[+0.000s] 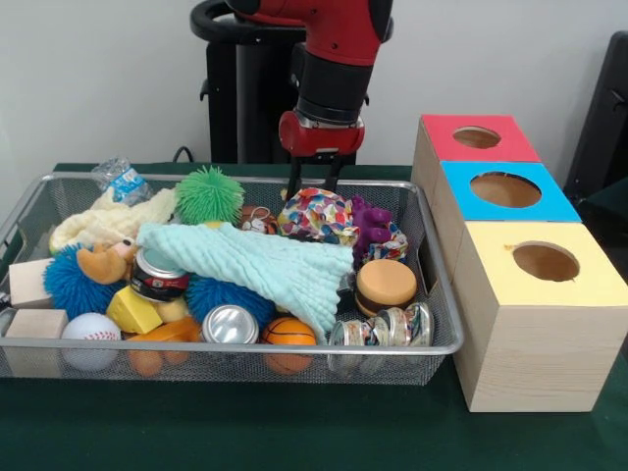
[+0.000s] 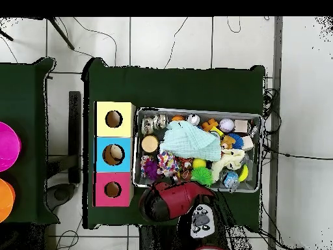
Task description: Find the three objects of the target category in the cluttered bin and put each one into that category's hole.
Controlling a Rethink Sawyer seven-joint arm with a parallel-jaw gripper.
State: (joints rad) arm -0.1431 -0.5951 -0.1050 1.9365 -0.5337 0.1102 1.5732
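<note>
Front view faces the robot closely across the bin (image 1: 446,345); overhead looks straight down.

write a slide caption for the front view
Sawyer gripper hovers over a polka-dot cloth in the cluttered wire bin, beside red, blue and yellow-topped boxes.

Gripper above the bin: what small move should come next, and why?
Probably a short straight descent. The gripper hangs just above a polka-dot cloth piece lying exposed at the far side of the bin, beside the mint-green cloth, and holds nothing yet.
</note>
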